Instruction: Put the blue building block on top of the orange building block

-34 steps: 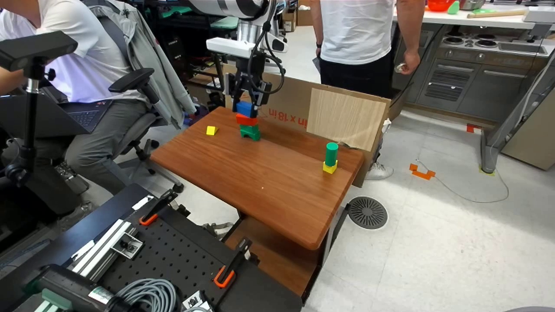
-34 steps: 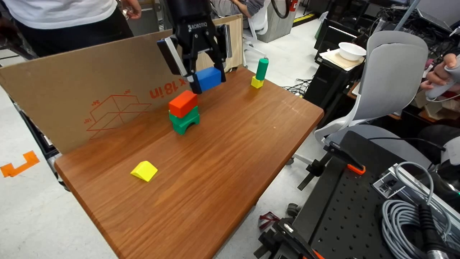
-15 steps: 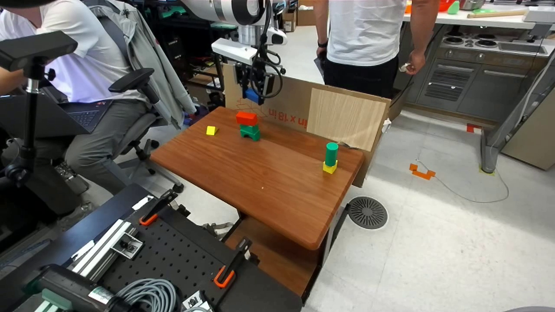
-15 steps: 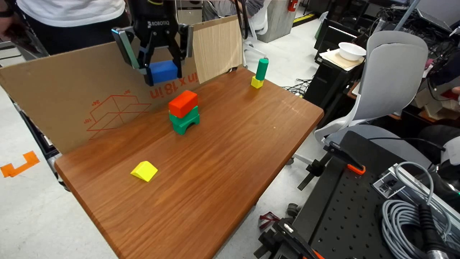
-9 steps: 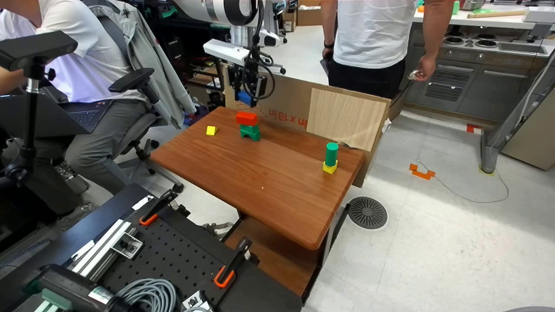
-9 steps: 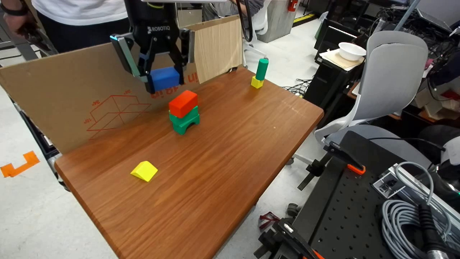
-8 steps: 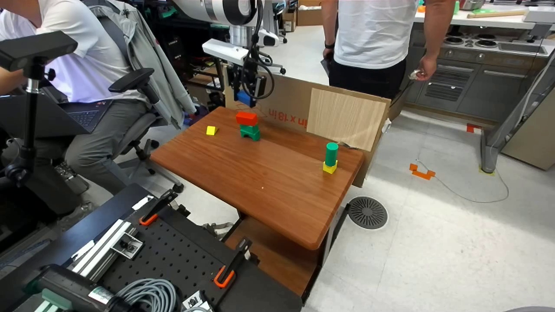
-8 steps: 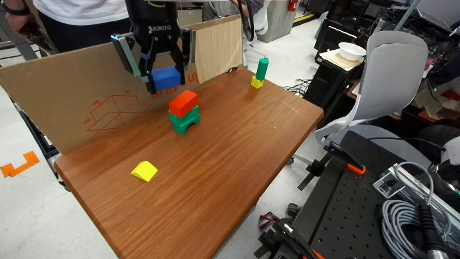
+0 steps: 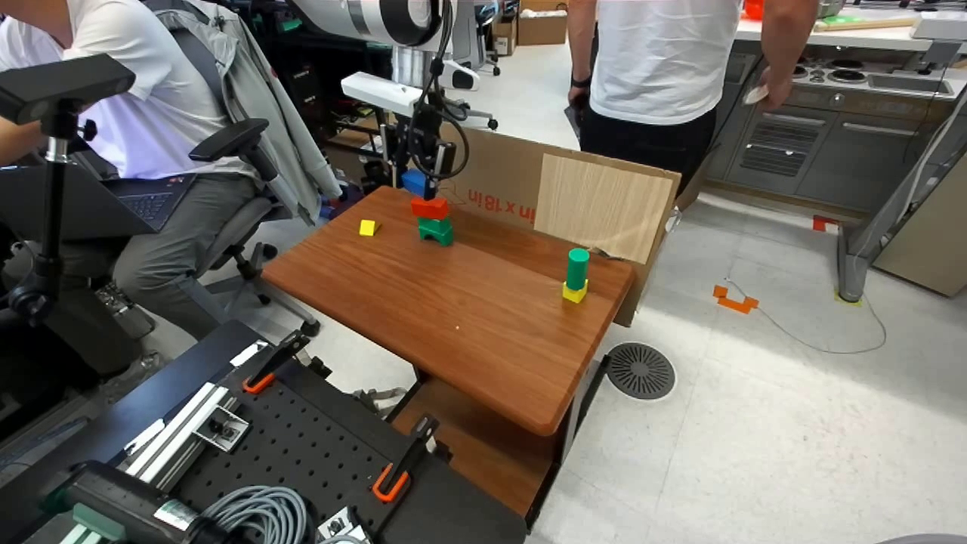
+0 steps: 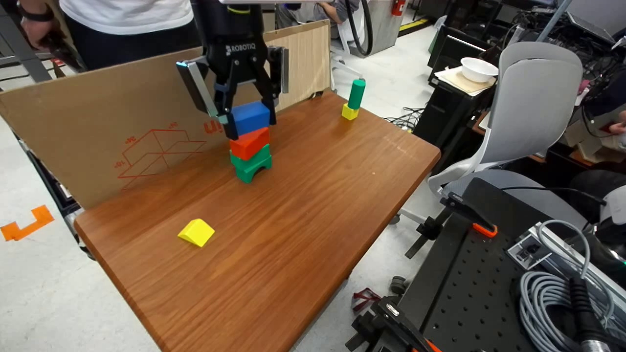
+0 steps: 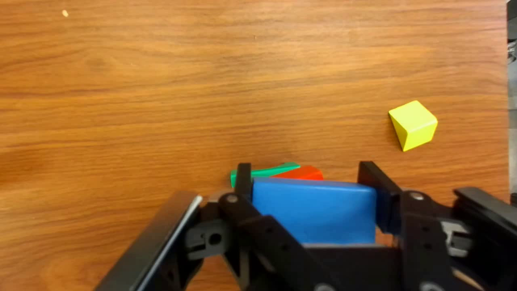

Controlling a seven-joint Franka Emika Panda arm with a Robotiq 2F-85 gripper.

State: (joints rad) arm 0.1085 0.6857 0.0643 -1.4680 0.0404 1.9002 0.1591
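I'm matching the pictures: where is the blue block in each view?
In an exterior view: blue block, upper part, left of centre.
In an exterior view: blue block, likewise, but larger.
In the wrist view: blue block, lower part, right of centre.
Shared landmark: lone yellow block.

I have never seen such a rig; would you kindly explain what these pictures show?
This is a robot arm whose two-fingered gripper holds the blue building block. Two pictures are taken from outside the robot; the third, the wrist view, looks down from the arm at the table. Below the held block is the orange building block, on a green support with an arched base; whether blue and orange touch is unclear. The table also holds a yellow wedge and a green cylinder standing on a yellow block.
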